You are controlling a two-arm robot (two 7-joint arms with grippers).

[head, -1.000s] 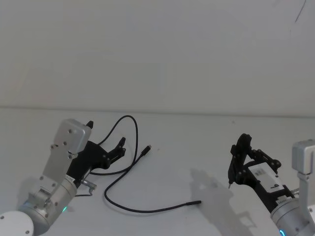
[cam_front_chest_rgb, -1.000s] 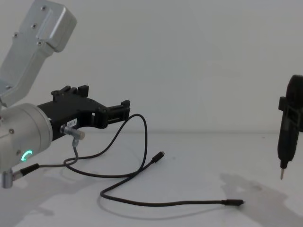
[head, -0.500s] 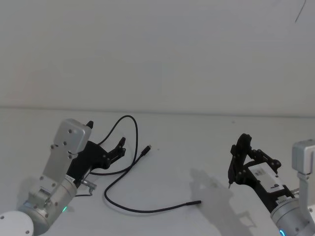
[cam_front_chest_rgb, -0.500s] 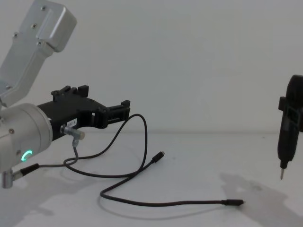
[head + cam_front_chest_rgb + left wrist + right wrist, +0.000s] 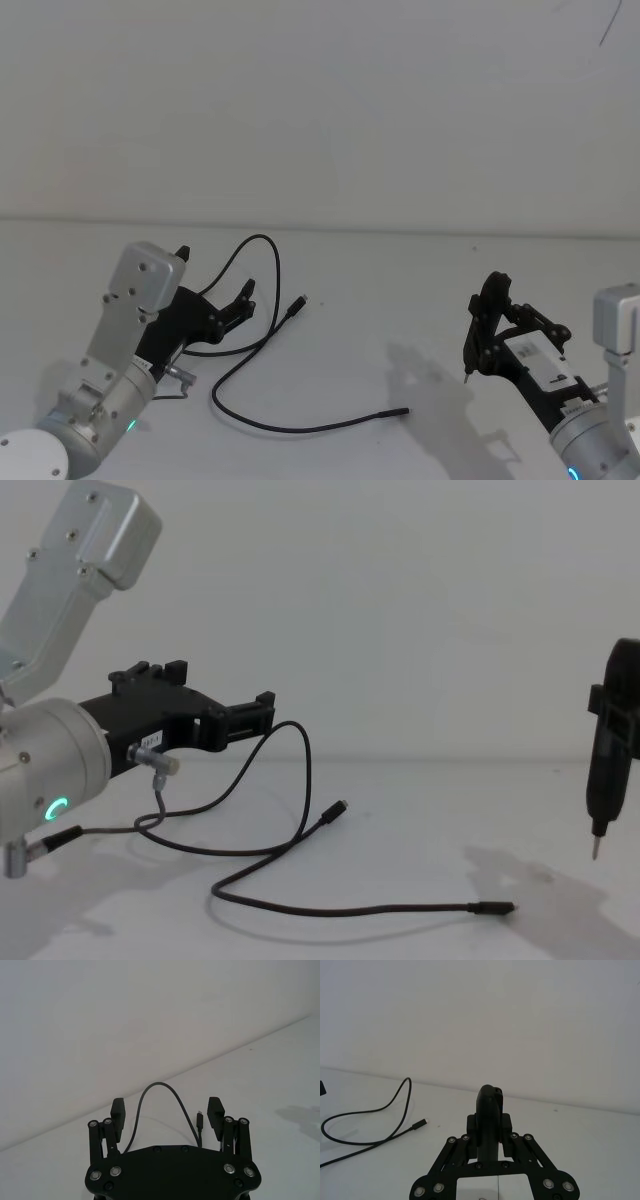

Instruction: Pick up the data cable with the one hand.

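Silver cylinder (image 5: 45, 770): directly behind the left gripper and carrying it, with a green ring light glowing on its side.

Left gripper (image 5: 167, 1112): reaches forward low over the white table (image 5: 380, 300). Its jaws are spread wide and released, with nothing pinched between them.

Short wire (image 5: 153, 790): hangs from a silver barrel connector just under the left gripper's base.

Data cable (image 5: 256, 237): lies loose on the table, held by nothing. Its arched loop sits just beyond the left gripper's fingertips, and in the left wrist view it shows framed between the two open fingers. From the loop it runs back under the left gripper, then sweeps out in a long curve to that gripper's right.

First plug (image 5: 298, 303): on the table, just to the right of the left gripper's fingertips.

Second plug (image 5: 398, 410): at the end of the long curve, farther right of the left gripper.

Right gripper (image 5: 484, 330): well apart from the left gripper, to its right. Its jaws are closed on a slim black tool, whose thin pointed tip aims down at the table.
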